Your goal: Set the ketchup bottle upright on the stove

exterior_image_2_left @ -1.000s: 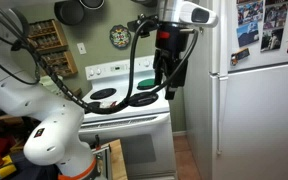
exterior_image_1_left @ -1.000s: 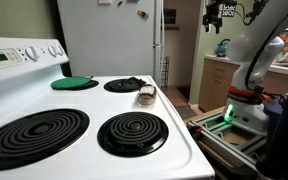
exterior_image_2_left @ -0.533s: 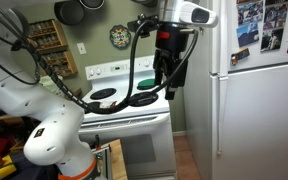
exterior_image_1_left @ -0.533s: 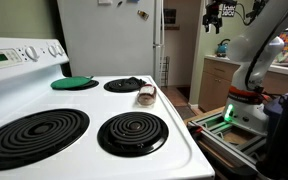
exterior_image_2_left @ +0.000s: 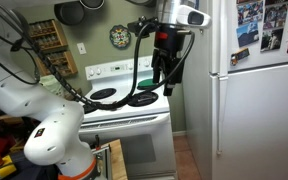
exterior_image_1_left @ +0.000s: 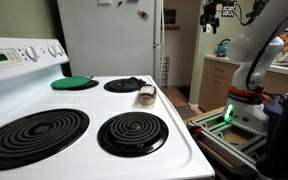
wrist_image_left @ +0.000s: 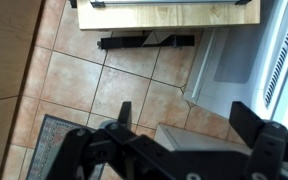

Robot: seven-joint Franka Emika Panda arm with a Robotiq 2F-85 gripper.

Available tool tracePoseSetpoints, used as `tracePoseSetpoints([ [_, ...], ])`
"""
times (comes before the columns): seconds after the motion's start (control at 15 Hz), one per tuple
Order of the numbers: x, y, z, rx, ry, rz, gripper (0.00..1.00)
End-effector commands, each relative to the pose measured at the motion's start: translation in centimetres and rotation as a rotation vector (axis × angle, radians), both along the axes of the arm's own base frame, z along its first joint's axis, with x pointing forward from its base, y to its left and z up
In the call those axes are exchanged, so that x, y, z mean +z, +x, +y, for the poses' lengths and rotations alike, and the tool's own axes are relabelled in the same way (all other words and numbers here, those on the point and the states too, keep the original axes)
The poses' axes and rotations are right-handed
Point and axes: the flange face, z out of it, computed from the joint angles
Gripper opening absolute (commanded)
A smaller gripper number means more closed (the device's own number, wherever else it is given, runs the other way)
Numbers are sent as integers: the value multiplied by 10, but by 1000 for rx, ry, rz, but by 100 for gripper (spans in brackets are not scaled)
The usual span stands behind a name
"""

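The ketchup bottle (exterior_image_1_left: 146,95) lies on its side on the white stove (exterior_image_1_left: 92,104), between the back right coil burner (exterior_image_1_left: 125,85) and the front right coil burner (exterior_image_1_left: 132,132). It has dark red contents and a pale end. My gripper (exterior_image_1_left: 213,14) hangs high in the air, off past the stove's right edge and far from the bottle. In an exterior view the gripper (exterior_image_2_left: 163,82) hangs beside the stove (exterior_image_2_left: 144,125). In the wrist view the gripper (wrist_image_left: 187,115) is open and empty above tiled floor. The bottle does not show there.
A flat green disc (exterior_image_1_left: 74,83) covers the back left burner. A white refrigerator (exterior_image_1_left: 109,40) stands right behind the stove and also shows in an exterior view (exterior_image_2_left: 254,90). The control panel (exterior_image_1_left: 19,52) rises at the left. The arm's base (exterior_image_1_left: 246,100) stands on a raised platform.
The gripper has barely moved in either exterior view. The bottle has not moved.
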Motion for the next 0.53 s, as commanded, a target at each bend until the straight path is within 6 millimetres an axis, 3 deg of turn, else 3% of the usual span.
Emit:
tracePoseSetpoints([
  [0.0, -5, -15, 55, 12, 64, 43, 100],
  [0.4, -11, -49, 157, 237, 197, 90, 100],
  [0.47, -7, -25, 134, 169, 163, 83, 100],
])
